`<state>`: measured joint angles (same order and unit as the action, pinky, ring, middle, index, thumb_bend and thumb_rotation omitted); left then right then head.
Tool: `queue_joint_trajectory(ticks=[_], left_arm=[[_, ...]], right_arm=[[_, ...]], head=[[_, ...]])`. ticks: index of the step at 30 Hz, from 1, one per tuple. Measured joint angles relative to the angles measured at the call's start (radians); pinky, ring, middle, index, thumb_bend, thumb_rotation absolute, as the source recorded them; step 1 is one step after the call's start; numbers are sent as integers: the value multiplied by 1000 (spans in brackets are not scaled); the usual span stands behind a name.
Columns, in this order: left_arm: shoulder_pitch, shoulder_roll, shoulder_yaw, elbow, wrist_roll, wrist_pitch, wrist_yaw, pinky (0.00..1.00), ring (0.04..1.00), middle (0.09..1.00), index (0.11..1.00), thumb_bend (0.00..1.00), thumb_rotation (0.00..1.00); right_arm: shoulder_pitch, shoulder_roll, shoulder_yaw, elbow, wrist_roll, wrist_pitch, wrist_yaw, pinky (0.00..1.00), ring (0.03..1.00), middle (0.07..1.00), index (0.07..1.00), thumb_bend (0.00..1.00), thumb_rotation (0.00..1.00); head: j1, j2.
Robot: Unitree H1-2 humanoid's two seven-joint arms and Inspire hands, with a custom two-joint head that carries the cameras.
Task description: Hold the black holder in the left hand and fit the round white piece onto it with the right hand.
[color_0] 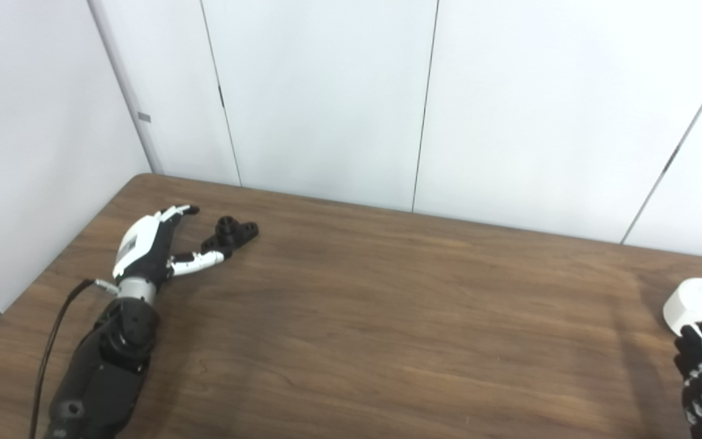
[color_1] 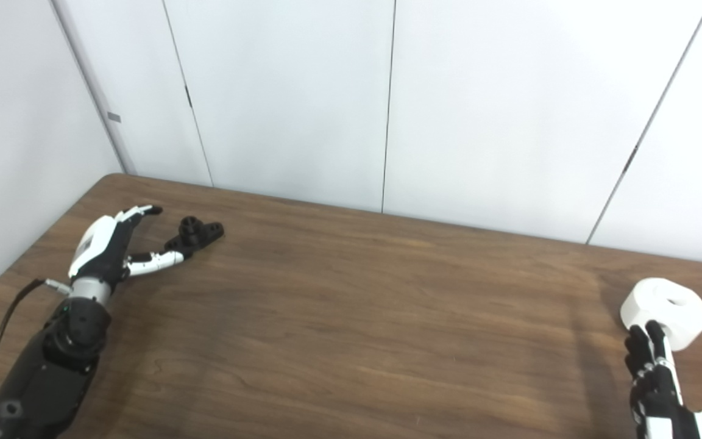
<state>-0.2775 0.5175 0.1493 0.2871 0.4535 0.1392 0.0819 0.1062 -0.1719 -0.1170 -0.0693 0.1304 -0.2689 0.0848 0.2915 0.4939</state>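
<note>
The left hand (color_0: 150,244) lies released on the desk (color_0: 387,305), thumb tip touching the black holder (color_0: 233,233). The right hand (color_1: 655,378), fingers spread, grasping nothing, reaches the round white piece (color_1: 668,311) just ahead.

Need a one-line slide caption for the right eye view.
Left robot hand open beside the black holder; right robot hand reaching the round white piece on the wooden table.

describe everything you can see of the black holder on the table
The black holder is a small, matte, plastic-looking part lying flat on the wooden table near its far left corner. It has a short round upright post and flat lobes with what look like holes. The left hand reaches it with fingers spread; the thumb tip meets its near end, not gripping it.
</note>
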Motion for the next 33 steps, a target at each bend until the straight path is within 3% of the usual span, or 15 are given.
queue_joint_trajectory(ticks=[14,27,33], left_arm=[[-81,16,-58,159,4,-3,25,969,992,937,840,883,319],[-131,16,-103,224,-1,-3,32,962,990,935,828,872,310],[-139,17,-118,227,-1,7,25,946,987,930,774,857,296]], right_arm=[[2,1,0,-4,3,3,-1,1000,974,976,1000,635,952],[7,2,-5,-7,4,3,-1,1000,986,967,1000,661,956],[8,3,-5,-10,0,4,-3,1000,973,968,1000,687,955]], head=[[-11,8],[-20,14],[-23,15]])
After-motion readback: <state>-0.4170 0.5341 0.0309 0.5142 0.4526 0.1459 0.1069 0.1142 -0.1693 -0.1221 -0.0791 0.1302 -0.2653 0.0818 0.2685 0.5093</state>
